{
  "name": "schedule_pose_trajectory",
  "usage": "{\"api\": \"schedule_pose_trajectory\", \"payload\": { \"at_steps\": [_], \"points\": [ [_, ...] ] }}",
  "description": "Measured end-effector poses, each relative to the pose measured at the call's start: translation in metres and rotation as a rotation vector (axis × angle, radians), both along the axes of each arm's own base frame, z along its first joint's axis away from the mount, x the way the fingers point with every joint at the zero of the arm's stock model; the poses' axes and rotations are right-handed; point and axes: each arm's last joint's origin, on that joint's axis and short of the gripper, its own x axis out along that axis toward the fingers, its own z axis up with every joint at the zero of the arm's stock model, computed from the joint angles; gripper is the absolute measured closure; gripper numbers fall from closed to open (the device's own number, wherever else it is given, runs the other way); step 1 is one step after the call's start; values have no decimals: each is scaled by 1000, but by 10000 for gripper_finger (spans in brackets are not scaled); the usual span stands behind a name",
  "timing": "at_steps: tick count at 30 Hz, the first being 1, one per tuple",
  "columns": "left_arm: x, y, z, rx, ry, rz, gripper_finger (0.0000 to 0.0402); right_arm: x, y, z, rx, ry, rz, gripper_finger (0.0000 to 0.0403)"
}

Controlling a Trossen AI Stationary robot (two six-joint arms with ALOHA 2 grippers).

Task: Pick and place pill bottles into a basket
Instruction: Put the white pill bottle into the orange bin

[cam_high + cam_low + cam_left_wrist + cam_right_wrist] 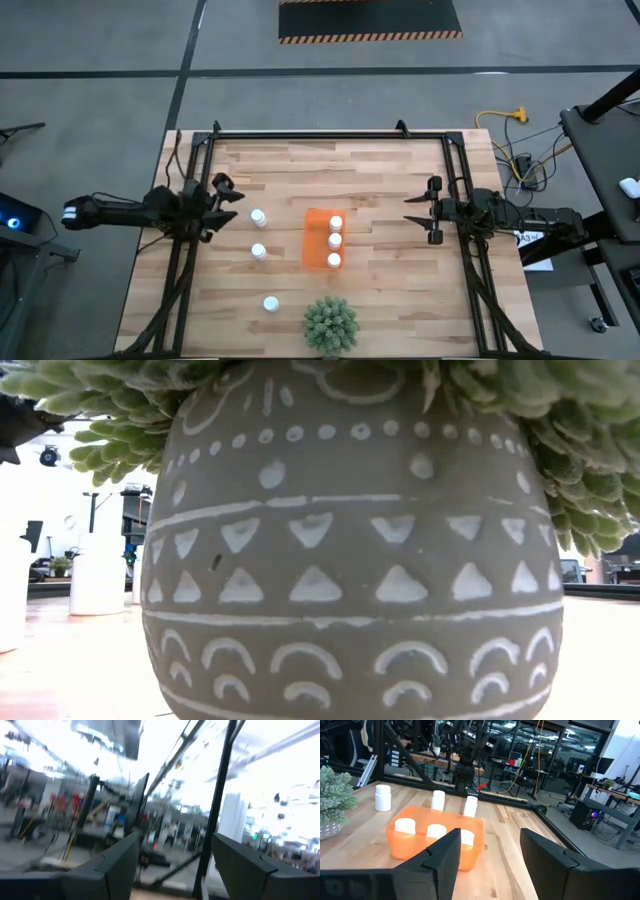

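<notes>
Left gripper [228,203] sat spread and empty at the table's left edge; right gripper [428,211] was parted and empty at the right. Between them, the orange basket [314,242] held three pill bottles [334,241]. Three more bottles [259,252] stood on the table [400,290] left of it, near the plant [330,324].
</notes>
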Motion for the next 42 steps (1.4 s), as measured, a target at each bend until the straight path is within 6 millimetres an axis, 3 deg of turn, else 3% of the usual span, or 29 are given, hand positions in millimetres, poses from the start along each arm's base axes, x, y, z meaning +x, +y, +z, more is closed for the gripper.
{"api": "schedule_pose_trajectory", "payload": {
  "at_steps": [11,22,42],
  "points": [
    [4,-1,21,12,-78,-38,168,0,0,0,0,0,0,209],
    [10,-8,39,137,-178,-254,168,0,0,0,0,0,0,209],
    [43,-27,84,224,-199,-462,168,0,0,0,0,0,0,209]
  ]
}}
